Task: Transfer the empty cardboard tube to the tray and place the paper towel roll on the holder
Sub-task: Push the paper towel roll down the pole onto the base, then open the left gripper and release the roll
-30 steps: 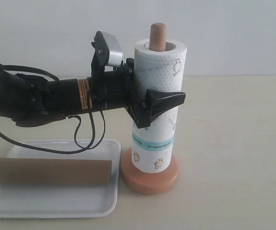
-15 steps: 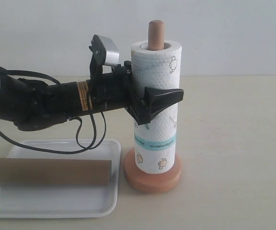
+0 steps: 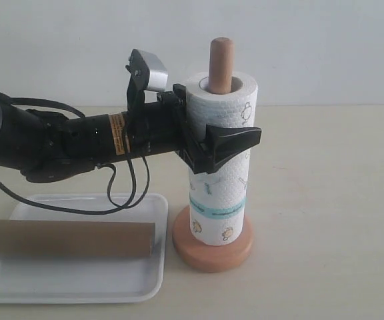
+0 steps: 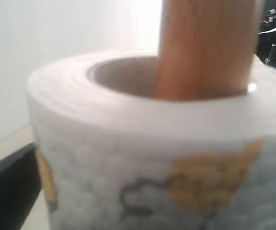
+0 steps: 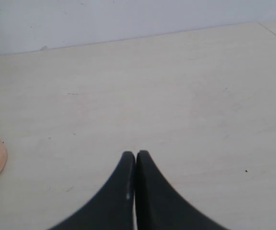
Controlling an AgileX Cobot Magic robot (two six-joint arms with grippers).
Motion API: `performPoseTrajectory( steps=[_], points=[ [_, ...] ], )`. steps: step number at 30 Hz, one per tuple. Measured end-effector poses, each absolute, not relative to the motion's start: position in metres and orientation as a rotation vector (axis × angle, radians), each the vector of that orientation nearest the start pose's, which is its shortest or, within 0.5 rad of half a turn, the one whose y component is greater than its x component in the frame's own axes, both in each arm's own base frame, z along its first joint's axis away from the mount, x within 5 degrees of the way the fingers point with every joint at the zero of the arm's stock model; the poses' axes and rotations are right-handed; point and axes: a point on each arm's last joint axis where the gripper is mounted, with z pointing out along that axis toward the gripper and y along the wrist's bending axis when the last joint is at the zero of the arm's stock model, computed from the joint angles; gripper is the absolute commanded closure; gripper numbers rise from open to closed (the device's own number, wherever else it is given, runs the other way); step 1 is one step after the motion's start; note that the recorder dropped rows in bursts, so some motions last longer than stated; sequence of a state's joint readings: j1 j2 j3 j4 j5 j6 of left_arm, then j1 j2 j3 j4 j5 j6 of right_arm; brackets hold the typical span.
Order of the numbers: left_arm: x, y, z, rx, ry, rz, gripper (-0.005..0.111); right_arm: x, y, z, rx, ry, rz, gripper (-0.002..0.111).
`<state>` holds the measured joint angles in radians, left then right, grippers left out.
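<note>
The paper towel roll [image 3: 220, 200] stands upright on the holder [image 3: 212, 255], threaded over the pole, whose rounded top sticks out above it. The roll's lower end is down on the round base. The left tool [image 3: 239, 137] reaches in from the side, its jaws spread wide around the roll's upper half; whether they press on it cannot be told. Just beside the base, the empty cardboard tube [image 3: 65, 239] lies flat in the tray [image 3: 72, 283] on the desk [image 3: 325, 200]. The right tool [image 5: 135, 158] hovers over the desk, jaws closed together, holding nothing.
</note>
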<state>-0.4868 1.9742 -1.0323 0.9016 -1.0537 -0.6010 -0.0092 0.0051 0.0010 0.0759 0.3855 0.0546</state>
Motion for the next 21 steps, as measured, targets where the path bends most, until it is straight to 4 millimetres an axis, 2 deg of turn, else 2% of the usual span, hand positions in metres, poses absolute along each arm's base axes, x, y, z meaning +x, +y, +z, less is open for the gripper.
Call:
performPoseTrajectory(
  steps=[11, 21],
  points=[
    [0.3179, -0.2397, 0.1932, 0.934, 1.374, -1.019, 0.004, 0.0527, 0.0021, 0.1780, 0.106, 1.872, 0.106, 0.108],
    [0.3118, -0.2311, 0.1944, 1.067, 1.270, -1.076, 0.004, 0.0527, 0.0022, 0.1780, 0.107, 1.872, 0.108, 0.108]
  ],
)
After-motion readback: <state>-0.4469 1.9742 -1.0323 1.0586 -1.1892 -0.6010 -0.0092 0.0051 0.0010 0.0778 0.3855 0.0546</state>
